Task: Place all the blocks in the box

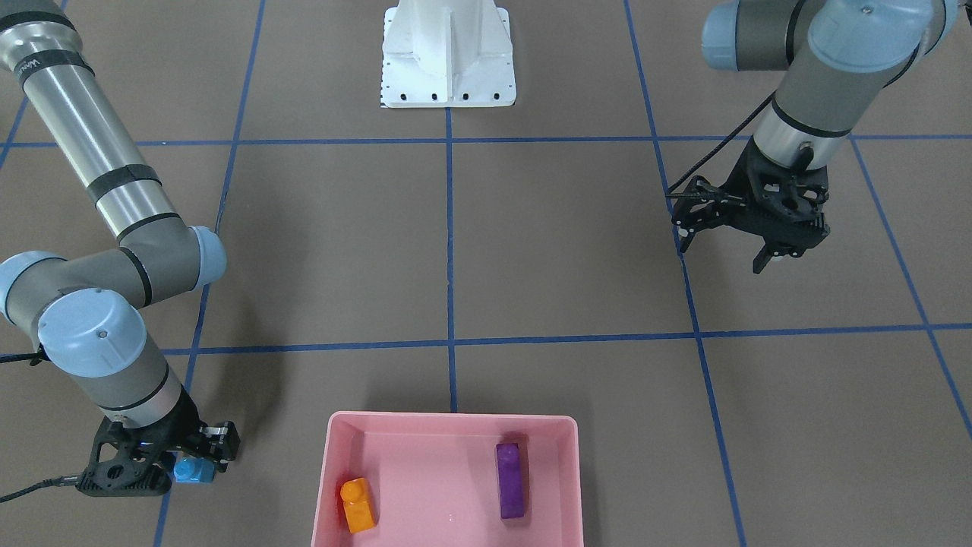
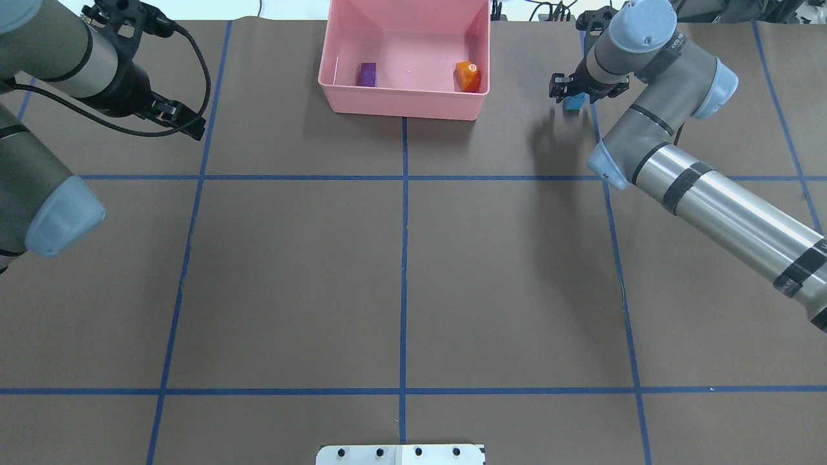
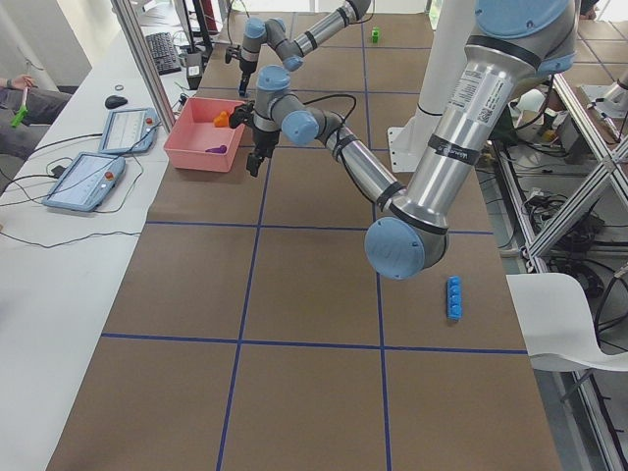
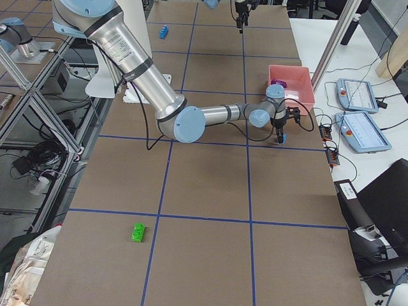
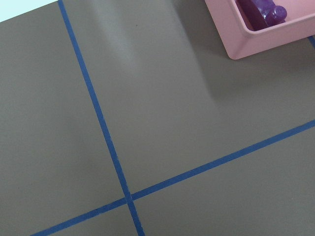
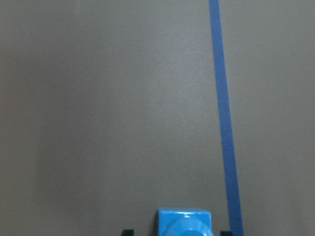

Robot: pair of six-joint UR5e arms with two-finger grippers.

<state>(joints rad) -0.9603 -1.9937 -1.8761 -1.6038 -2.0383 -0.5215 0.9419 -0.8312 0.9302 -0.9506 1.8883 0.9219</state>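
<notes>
"Brown tabletop, blue tape grid; where is the small blue brick (image 6: 184, 223)?"

"Between the fingers of the right gripper (image 2: 572, 98), which is closing on it; glossy, one stud, stud facing up."

"And the pink box (image 2: 404, 106)?"

"Near, toward the robot's left of that gripper; I judge the move is a short carry sideways over the rim. The right arm is far nearer; the left gripper (image 1: 721, 254) hangs open and empty, well apart from the box."
</notes>
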